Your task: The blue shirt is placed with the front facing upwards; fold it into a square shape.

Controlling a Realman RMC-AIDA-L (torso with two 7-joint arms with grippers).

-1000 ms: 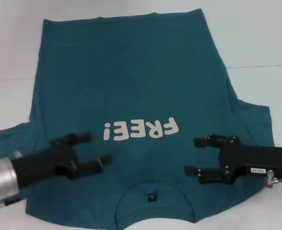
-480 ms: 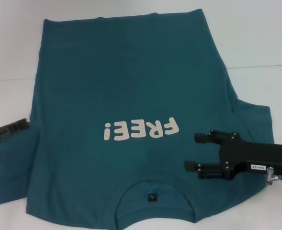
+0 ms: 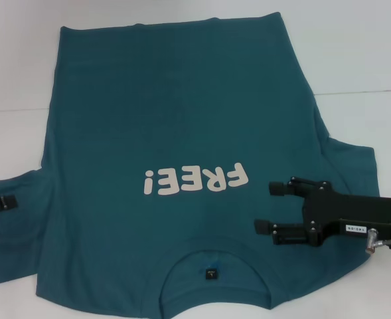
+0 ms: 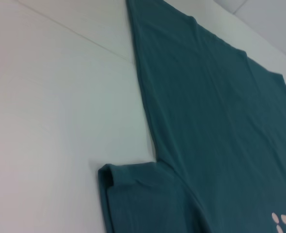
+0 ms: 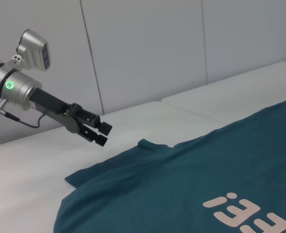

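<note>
Beside the blue T-shirt (image 3: 168, 133) lettering, right gripper (image 3: 269, 208) hovers, jaws wide, empty; left gripper (image 5: 100, 133) waits off its sleeve, jaws wide, empty

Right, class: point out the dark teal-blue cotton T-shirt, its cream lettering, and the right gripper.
dark teal-blue cotton T-shirt (image 3: 175, 100), head view, plain chest cloth.
cream lettering (image 3: 195, 179), head view, middle of the word.
right gripper (image 3: 267, 208), head view, between its open fingertips.
</note>
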